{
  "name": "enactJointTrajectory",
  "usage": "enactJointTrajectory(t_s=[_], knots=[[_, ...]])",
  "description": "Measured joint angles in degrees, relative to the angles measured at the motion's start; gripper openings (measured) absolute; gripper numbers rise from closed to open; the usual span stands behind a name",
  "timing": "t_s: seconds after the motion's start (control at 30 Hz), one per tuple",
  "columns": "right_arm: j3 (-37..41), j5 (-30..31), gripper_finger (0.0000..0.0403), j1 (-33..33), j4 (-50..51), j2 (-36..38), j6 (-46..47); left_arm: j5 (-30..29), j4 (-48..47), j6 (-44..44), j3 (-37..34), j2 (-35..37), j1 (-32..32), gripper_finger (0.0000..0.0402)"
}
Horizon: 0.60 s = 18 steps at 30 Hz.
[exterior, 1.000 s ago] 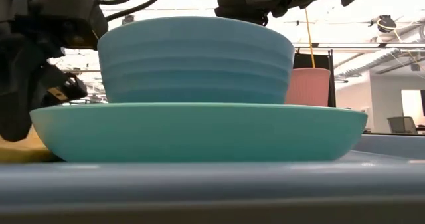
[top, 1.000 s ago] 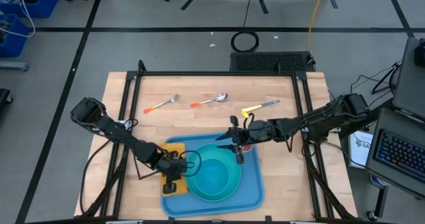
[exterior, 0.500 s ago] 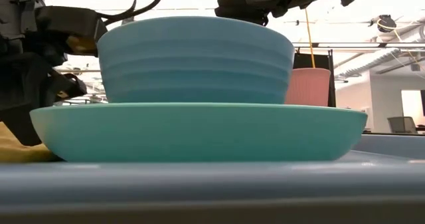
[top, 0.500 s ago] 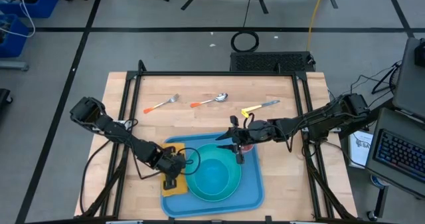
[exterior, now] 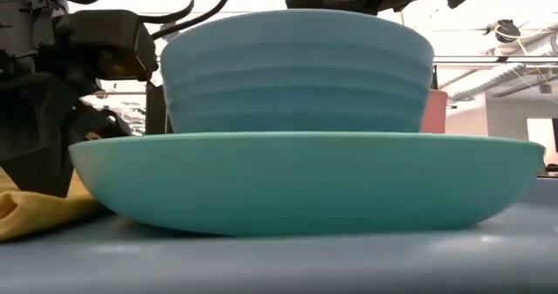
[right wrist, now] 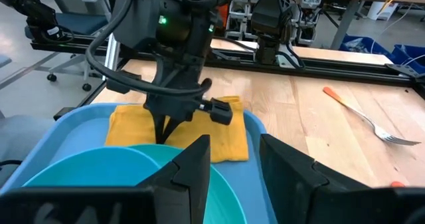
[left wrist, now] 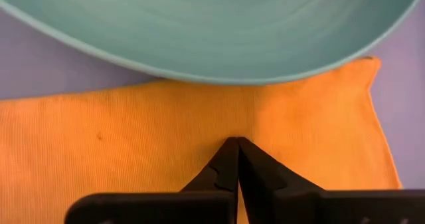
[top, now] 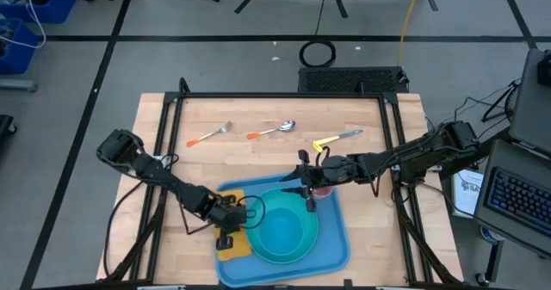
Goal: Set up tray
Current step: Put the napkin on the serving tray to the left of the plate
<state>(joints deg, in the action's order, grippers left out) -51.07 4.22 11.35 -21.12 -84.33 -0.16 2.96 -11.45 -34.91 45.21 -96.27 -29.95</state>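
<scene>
Tray point(top: 331, 254) shifted right, near table edge point(top: 284, 283)

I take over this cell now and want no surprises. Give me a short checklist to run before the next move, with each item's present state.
1. Left gripper shut on the yellow napkin: ok, fingers meet on the cloth.
2. Napkin lying on the tray, beside the plate: ok, though the plate's rim overhangs one napkin edge.
3. Bowl seated in the plate: ok.
4. Right gripper open and holding nothing, above the bowl's far rim: ok.
5. Pink cup upright on the tray: cannot tell, mostly hidden.
6. Fork, spoon and knife placed on the tray: not ok, all lie on the table.
</scene>
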Motion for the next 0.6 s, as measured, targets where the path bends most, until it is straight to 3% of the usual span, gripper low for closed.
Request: enactJointTrajectory(t_s=[0.6], knots=[[0.0,0.01,0.0123,0.01,0.2,0.0,0.0,-2.64,2.37,7.43,-0.13,-0.15,-0.33,0.0004]])
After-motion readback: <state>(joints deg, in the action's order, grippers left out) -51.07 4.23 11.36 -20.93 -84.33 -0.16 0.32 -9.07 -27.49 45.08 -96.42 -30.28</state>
